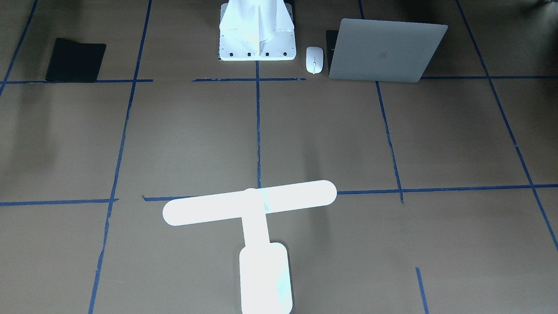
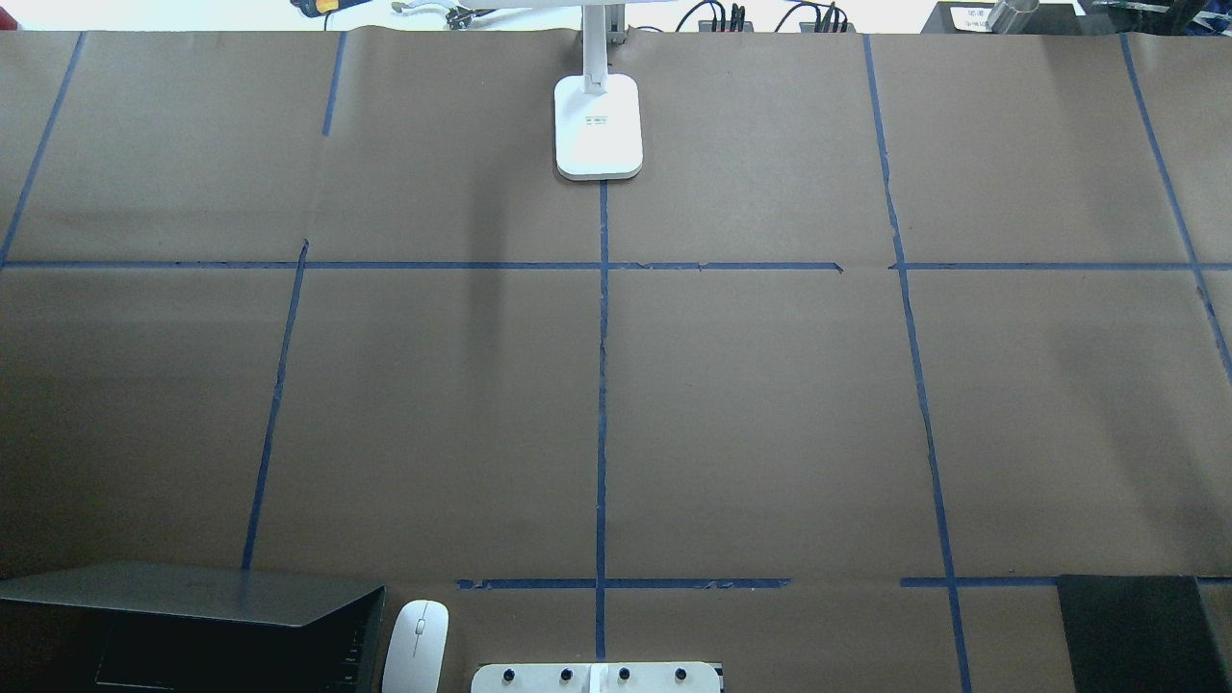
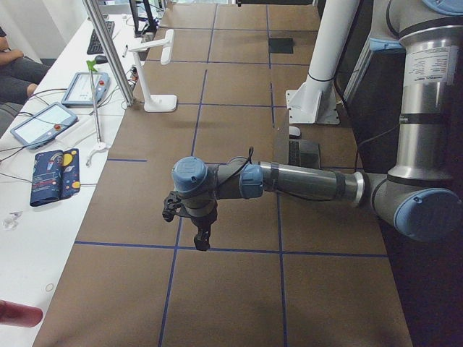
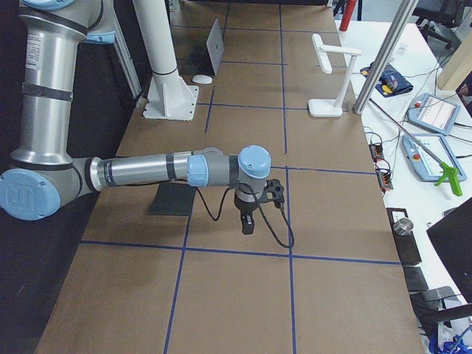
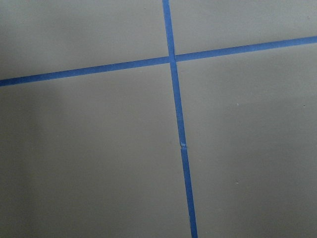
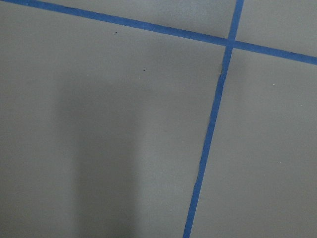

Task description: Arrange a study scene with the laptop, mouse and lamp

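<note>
The grey laptop [image 1: 386, 50] stands half open at the robot's near left edge of the table, lid toward the operators; it also shows in the overhead view [image 2: 192, 597]. The white mouse [image 1: 314, 59] lies right beside it, between laptop and mount block. The white lamp [image 1: 250, 203] stands upright at the far middle edge, its base [image 2: 598, 125] on the centre tape line. My left gripper [image 3: 201, 238] and right gripper [image 4: 248, 221] hang over bare paper towards the table's two ends, far from all three; I cannot tell if they are open or shut. Both wrist views show only paper and tape.
A thin black mat [image 1: 76, 60] lies at the robot's near right corner [image 2: 1136, 630]. The white bolted mount block [image 1: 257, 48] sits at the near middle. Brown paper with blue tape lines [image 2: 602, 385] covers the table. Tablets and cables lie beyond the far edge [image 3: 43, 123].
</note>
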Motion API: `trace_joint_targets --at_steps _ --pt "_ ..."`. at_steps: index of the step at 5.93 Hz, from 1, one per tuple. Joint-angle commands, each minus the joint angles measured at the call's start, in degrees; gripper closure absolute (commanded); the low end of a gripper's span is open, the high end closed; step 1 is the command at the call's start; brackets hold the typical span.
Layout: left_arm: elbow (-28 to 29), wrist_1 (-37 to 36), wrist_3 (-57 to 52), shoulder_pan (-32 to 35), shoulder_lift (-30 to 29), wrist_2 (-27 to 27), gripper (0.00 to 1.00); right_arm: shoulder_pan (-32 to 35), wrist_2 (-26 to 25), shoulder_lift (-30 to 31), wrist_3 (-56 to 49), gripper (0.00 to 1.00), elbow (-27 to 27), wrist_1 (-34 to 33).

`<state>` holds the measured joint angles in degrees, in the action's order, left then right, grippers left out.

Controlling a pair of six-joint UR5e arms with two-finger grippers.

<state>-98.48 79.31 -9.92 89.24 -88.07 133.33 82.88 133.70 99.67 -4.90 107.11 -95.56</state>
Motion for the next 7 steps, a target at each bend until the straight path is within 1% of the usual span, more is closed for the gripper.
trace_joint_targets --at_steps 1,2,3,4,5,6,7 --pt "0.5 0.1 -0.3 0.0 0.1 0.3 0.00 -0.1 0.1 -0.1 -0.3 0.00 -0.3 0.1" --pt "-0.3 0.1 -0.1 0.0 0.1 3.2 0.00 -0.2 0.1 -0.1 -0.2 0.00 -0.3 0.1" --pt "-3.7 2.1 -0.3 -0.9 0.6 7.3 0.00 -0.2 0.1 -0.1 -0.2 0.00 -0.2 0.1" --pt "-10.3 2.1 0.2 -6.5 3.8 10.3 0.00 -0.3 2.1 -0.1 0.0 0.00 -0.5 0.0" --pt "-17.2 2.3 11.3 -10.3 5.8 12.1 0.00 -0.4 3.4 -0.1 0.3 0.00 -0.8 -0.1" --pt "-25.6 1.7 21.8 -18.3 6.7 12.0 0.00 -0.4 3.3 0.1 0.3 0.00 -0.8 0.0" --pt "-31.8 2.1 41.5 -24.4 6.9 12.0 0.00 -0.4 2.9 0.1 0.2 0.00 -0.8 0.1"
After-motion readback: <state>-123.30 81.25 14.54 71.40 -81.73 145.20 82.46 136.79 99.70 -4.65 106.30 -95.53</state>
